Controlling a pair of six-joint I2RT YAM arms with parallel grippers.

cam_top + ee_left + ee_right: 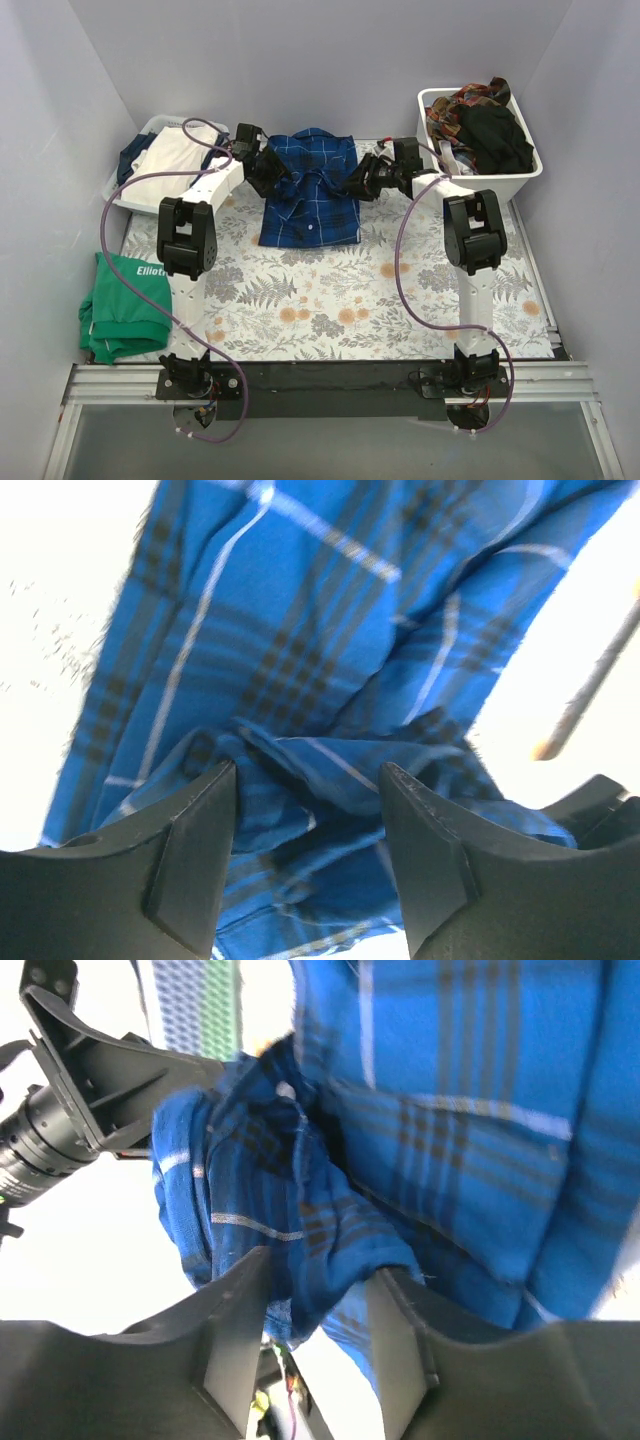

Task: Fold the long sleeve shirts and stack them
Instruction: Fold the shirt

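Observation:
A dark blue plaid long sleeve shirt (310,190) lies partly folded at the back middle of the table. My left gripper (272,172) is at its left edge and my right gripper (352,182) at its right edge. In the left wrist view the left gripper (307,775) stands open, with loose plaid cloth (300,630) lying in the gap. In the right wrist view the right gripper (320,1265) is also open; a bunched fold of the shirt (460,1110) hangs between its fingers without being pinched.
A white basket (525,170) of dark and patterned clothes stands at the back right. A white bin (150,160) with light and dark clothes is at the back left. A green garment (125,300) lies at the left edge of the floral table cloth (350,300).

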